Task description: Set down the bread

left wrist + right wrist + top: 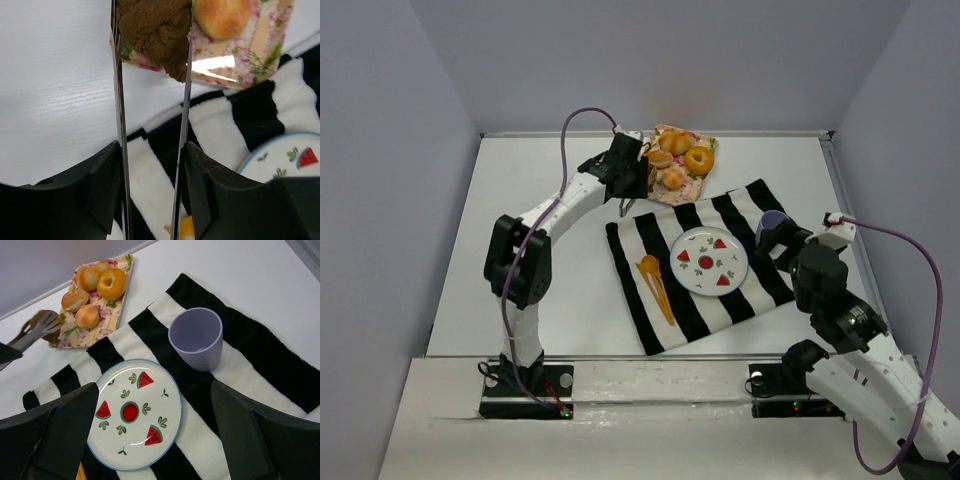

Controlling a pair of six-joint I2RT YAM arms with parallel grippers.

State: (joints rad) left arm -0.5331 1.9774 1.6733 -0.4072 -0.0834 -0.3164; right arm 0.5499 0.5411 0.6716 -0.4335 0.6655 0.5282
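Note:
In the left wrist view, the dark brown lumpy bread point(155, 30) sits between the tips of metal tongs point(120, 125) at the corner of the floral tray point(240, 65). My left gripper point(152, 147) is shut on the tongs' two arms. The right wrist view shows the same bread point(40, 320) in the tongs at the tray's left corner. The round golden bread point(222, 17) lies on the tray beside it. My left gripper point(620, 170) hangs over the tray's near left end. My right gripper point(154, 390) stands open beside the lilac cup.
A golden bagel point(111, 283) and other rolls point(75, 300) share the tray. A lilac cup point(196, 337) stands on the black-and-white striped cloth point(650, 320) right of the plate point(692, 283). Orange plastic cutlery point(656, 280) lies left of the plate.

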